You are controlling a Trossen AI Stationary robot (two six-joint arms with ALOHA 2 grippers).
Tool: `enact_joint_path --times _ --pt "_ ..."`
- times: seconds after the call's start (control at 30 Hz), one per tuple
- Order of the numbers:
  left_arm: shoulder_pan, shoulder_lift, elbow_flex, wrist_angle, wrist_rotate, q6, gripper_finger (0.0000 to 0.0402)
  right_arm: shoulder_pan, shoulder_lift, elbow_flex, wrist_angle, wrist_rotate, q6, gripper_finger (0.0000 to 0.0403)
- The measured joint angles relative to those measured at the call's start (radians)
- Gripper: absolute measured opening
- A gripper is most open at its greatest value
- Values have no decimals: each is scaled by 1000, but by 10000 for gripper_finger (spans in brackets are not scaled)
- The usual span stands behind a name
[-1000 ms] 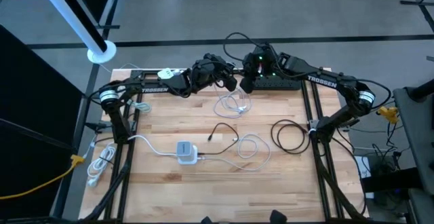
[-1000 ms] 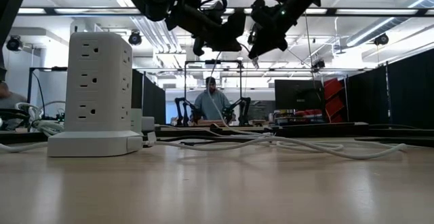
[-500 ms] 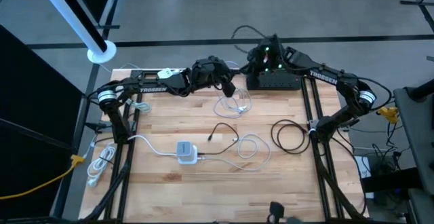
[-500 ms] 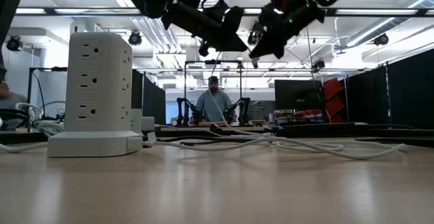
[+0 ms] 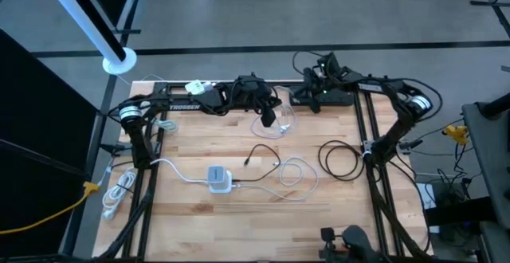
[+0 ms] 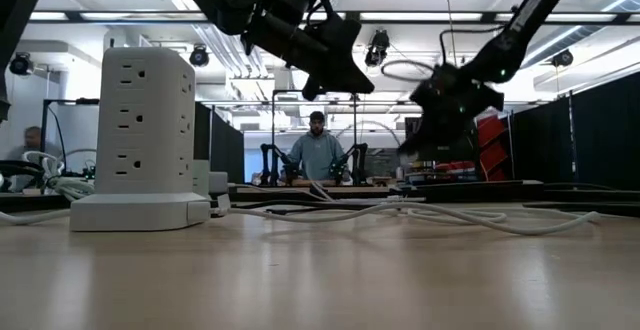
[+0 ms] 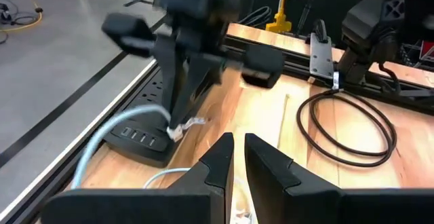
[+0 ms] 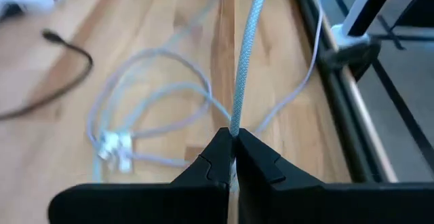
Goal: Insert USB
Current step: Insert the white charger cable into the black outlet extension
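Observation:
A black power strip lies along the table's far edge, and its USB ports show in the left wrist view. My right gripper hangs over the strip's left end, shut on a white braided USB cable. The cable's plug hovers just above the strip. Left of the strip, my left gripper hangs above a loop of white cable, shut but for a narrow slit. A white socket tower stands on the table's near half. My right gripper pinches the braided cable between its two fingertips, close to the plug end. The fingers slant down toward the strip. The plug sticks out beside the fingertips, clear of the strip, and the rest of the cable trails off slack toward the table. My left gripper holds nothing between its fingers. They slant down over the loop on the table.
A coiled black cable lies on the right half of the table. A thin black lead and loose white cable lie at mid table. More white cables sit at the left edge. A person stands beyond the table.
My right gripper has swung down and toward the table's right edge with the cable, rolling as it went, and now hangs low over the black strip. My left gripper has tipped its fingers downward and sunk a little toward the cable loop.

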Motion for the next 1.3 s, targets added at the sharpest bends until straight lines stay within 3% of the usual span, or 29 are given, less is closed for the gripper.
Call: enact_joint_path --times 0.33,0.57,0.77,1.3 --pt "-5 2 0 -1 2 -56 25 -3 163 79 -8 80 -129 0" --pt "-8 2 0 -5 3 -61 25 -16 148 101 -11 78 -133 0" --pt "-8 3 -1 -7 0 -61 25 -15 149 102 5 2 -143 0" --pt "-5 3 -1 -5 -10 -45 25 -22 189 103 46 4 -148 0"
